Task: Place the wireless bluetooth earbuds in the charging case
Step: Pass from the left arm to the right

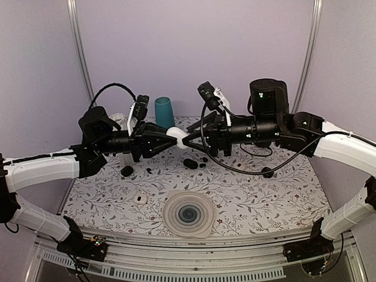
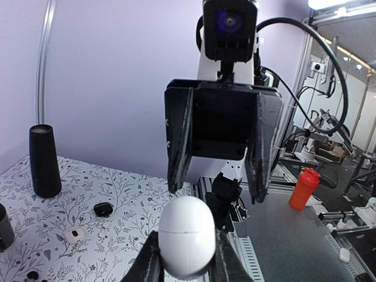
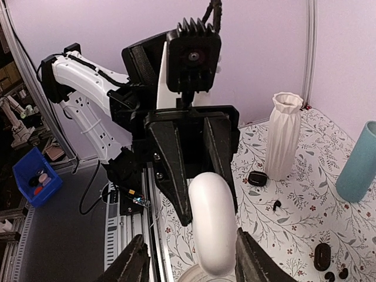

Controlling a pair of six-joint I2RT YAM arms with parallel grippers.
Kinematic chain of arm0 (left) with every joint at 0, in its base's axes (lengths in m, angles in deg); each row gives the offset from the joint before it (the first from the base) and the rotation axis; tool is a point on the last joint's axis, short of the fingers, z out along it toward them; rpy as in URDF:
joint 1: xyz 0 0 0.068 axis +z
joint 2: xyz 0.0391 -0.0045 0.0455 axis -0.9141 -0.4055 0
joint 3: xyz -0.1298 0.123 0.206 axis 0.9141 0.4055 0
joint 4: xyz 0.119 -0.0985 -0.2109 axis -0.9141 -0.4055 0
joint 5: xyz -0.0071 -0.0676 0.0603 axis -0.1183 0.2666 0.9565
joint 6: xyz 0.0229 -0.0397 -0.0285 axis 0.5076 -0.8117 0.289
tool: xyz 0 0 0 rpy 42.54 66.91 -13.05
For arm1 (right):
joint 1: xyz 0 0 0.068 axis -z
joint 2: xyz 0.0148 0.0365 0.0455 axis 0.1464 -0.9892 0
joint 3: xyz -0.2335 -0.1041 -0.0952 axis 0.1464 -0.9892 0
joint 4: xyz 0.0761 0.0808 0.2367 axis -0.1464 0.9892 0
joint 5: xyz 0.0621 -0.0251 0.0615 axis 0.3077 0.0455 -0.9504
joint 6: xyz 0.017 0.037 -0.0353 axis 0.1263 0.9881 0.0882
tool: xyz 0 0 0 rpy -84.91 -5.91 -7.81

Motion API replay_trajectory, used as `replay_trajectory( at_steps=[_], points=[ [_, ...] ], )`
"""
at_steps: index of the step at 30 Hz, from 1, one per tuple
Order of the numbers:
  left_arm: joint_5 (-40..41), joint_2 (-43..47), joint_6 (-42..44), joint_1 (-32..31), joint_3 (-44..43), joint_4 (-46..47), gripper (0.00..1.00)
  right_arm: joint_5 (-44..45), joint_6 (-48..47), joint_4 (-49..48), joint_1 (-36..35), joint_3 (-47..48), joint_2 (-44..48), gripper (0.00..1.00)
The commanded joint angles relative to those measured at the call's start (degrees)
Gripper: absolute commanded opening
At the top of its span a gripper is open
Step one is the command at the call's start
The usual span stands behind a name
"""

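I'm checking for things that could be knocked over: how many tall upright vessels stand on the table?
3: a teal cup at the back centre, a white vase to its left behind the left arm, and a black cylinder near the back right corner. More may be hidden.

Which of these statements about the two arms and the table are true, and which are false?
1. The left gripper is shut on a white charging case. True.
2. The case has been put down and released. False: it is held in the air above the table.
3. The right gripper has its jaws apart, one on each side of the case. True.
4. The teal cup lies on its side. False: it stands upright.
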Motion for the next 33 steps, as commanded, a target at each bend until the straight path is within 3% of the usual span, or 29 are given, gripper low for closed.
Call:
replay_trajectory(
  at_steps=[1, 15, 33],
  points=[
    [-1.3, 0.4, 0.0, -0.2, -1.8, 0.9, 0.0, -2.0, 1.7, -0.7, 1.0, -0.8, -1.5, 0.47],
    [-1.5, 0.2, -0.3, -0.2, -1.9, 1.3, 0.0, -8.0, 3.5, -4.0, 1.9, -2.4, -3.4, 0.2],
    [-0.8, 0.2, -0.6, -0.2, -1.6, 1.6, 0.0, -10.0, 4.6, -5.3, 2.2, -2.6, -4.9, 0.3]
  ],
)
